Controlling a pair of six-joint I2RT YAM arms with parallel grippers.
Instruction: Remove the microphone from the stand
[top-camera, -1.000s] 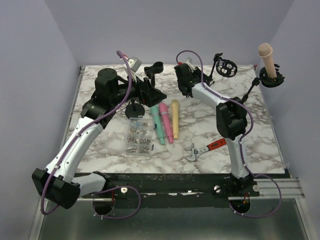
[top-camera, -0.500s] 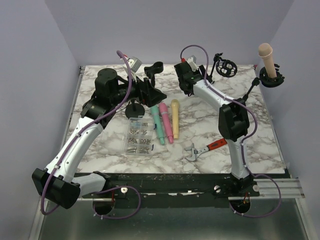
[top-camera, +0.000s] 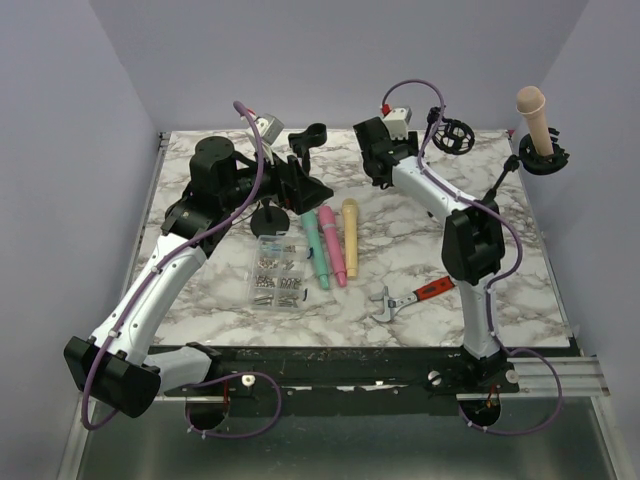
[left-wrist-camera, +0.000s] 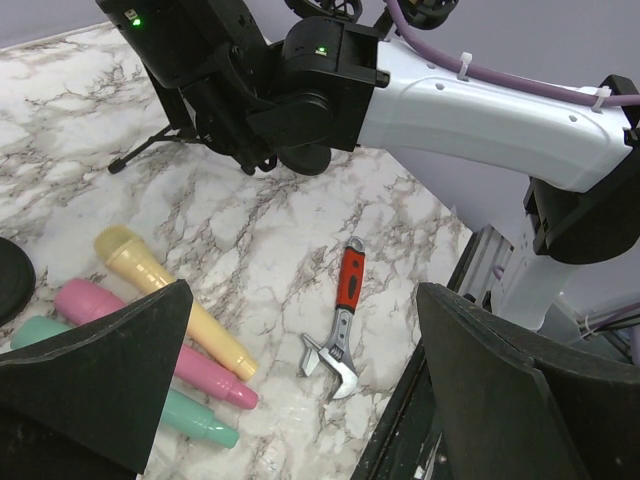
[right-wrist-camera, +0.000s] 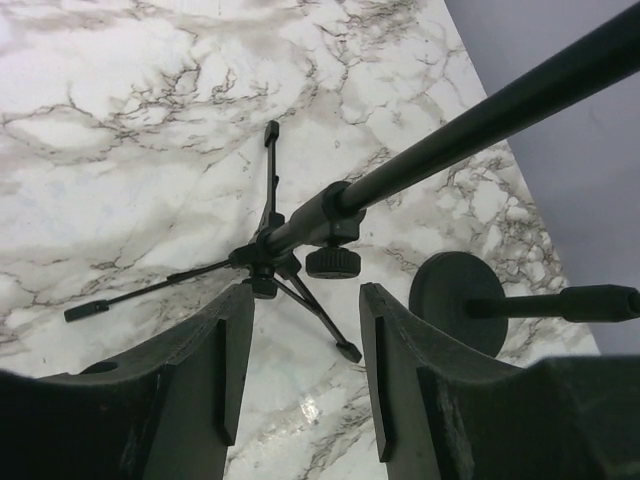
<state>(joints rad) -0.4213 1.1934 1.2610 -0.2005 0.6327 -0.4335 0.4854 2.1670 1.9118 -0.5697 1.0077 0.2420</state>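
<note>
A beige microphone stands upright in the black clip of a stand at the far right edge of the table. My right gripper is open and empty at the far middle, well left of that microphone. In the right wrist view its fingers hang above a black tripod base and its slanted pole. My left gripper is open wide and empty, hovering left of centre; in the left wrist view it looks across the table.
Teal, pink and yellow microphones lie side by side mid-table. A clear screw box and a red-handled wrench lie nearer. An empty shock-mount stand and a round-base stand are also here.
My right gripper has moved a little to the right and toward the back, and its wrist has turned. The left arm and the beige microphone have not moved.
</note>
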